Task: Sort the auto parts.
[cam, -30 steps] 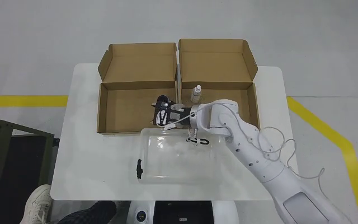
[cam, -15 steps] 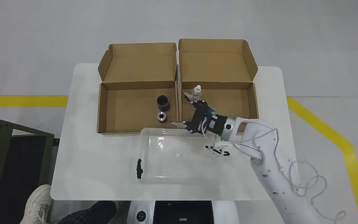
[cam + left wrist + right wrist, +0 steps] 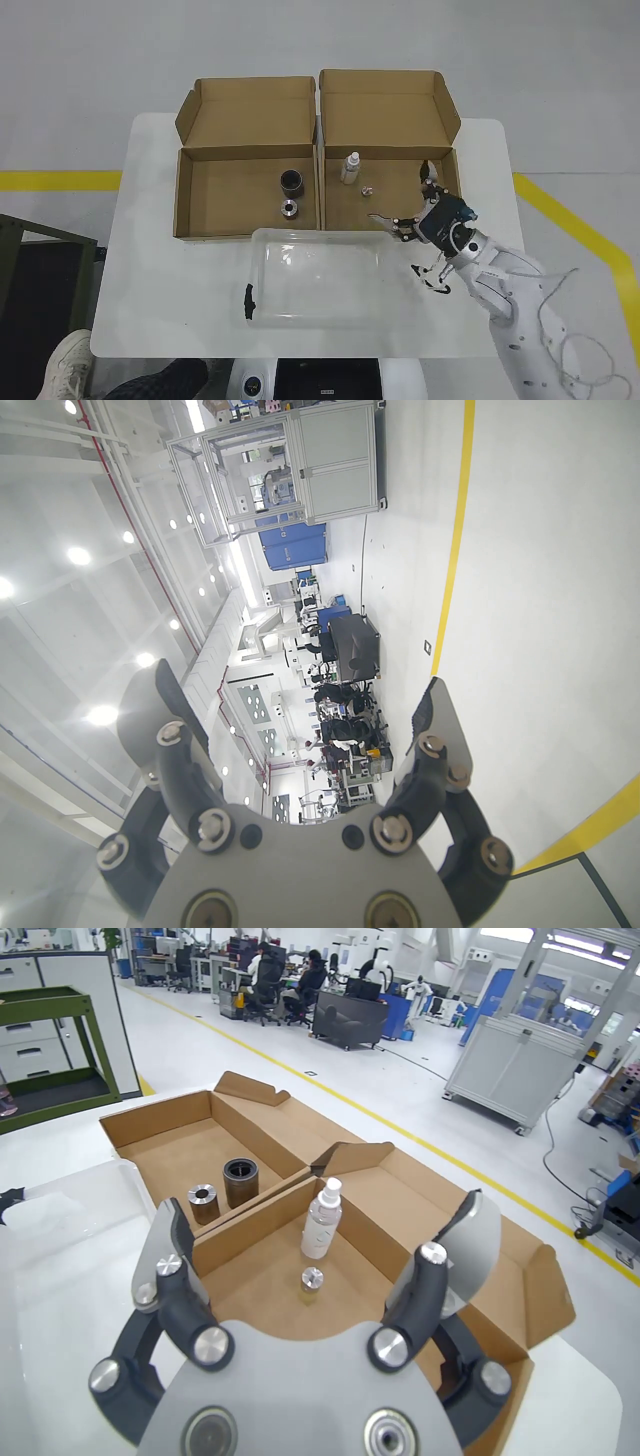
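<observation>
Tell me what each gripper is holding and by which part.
Nothing is held. The right gripper has its jaws open over the right cardboard box; the left gripper has its jaws open too, nothing between them.

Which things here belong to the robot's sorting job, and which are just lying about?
Job: dark cylinder, shorter cylinder, spray bottle, small capped part, left box, right box, clear bin, right gripper.
Lying about: green shelf unit, yellow floor line.
</observation>
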Robot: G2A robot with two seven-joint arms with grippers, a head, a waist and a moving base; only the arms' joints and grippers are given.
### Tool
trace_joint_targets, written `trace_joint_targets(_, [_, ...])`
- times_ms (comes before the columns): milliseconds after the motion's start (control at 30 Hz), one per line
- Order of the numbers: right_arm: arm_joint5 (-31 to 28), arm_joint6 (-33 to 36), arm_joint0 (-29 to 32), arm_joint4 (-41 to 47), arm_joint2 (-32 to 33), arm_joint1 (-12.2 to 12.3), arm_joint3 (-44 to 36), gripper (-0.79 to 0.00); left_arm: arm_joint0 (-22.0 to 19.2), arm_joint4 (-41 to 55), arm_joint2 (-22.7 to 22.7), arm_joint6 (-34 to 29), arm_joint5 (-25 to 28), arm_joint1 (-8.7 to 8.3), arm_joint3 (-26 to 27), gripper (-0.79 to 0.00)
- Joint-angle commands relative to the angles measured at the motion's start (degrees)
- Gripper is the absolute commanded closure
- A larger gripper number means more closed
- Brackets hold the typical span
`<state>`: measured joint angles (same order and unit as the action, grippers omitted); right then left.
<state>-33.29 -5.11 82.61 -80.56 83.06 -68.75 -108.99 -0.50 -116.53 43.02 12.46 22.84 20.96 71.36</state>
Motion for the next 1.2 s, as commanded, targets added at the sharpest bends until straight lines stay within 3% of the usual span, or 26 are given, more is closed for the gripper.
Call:
trace_joint_targets(0, [1.0,-1.7,2.5,0.1,2.2,0.2,-0.6,-0.785,0.0,0.0,0.0,0.0,0.0,0.00,0.0,-0.785])
trace_joint_targets(267, [3.4,-8.0,11.0,1.3,9.5,0.8,-1.4,-0.785,0.0,0.0,0.0,0.0,0.0,0.00,0.0,-0.785])
trace_joint_targets(600, [8.1,-11.2,18.6,0.7,14.9,1.1,-3.0,-0.785,0.0,0.0,0.0,0.0,0.0,0.00,0.0,-0.785])
trace_joint_targets(1167, [6.5,-11.5,19.7,-0.1,15.7,1.3,-2.9,-0.785,0.0,0.0,0.0,0.0,0.0,0.00,0.0,-0.784])
